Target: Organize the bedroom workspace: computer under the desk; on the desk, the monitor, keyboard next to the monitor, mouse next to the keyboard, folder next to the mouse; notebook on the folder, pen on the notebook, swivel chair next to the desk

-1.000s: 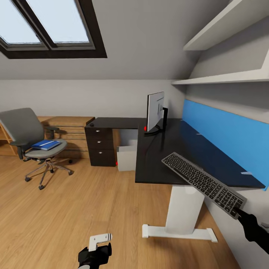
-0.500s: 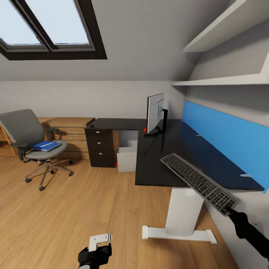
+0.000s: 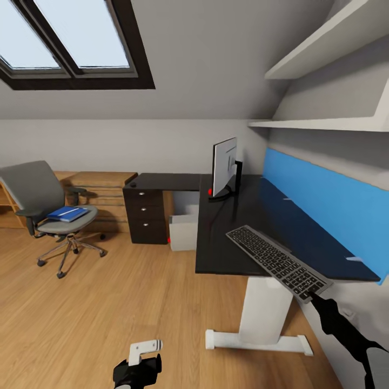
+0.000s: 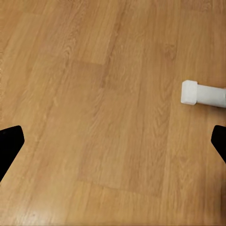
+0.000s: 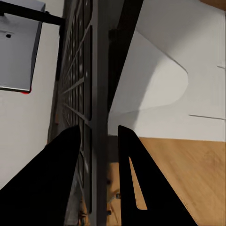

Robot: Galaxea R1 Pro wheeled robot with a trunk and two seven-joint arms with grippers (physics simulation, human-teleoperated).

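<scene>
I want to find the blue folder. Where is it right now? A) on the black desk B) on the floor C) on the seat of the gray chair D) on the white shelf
C: the blue folder lies flat on the seat of the gray swivel chair, which stands across the room from the black desk.

From my head camera, the left gripper (image 3: 145,354) at six o'clock was cut off by the frame edge. The computer (image 3: 183,229) sat partly hidden behind the desk (image 3: 227,237). The folder (image 3: 67,214) looked too small to make out details.
</scene>
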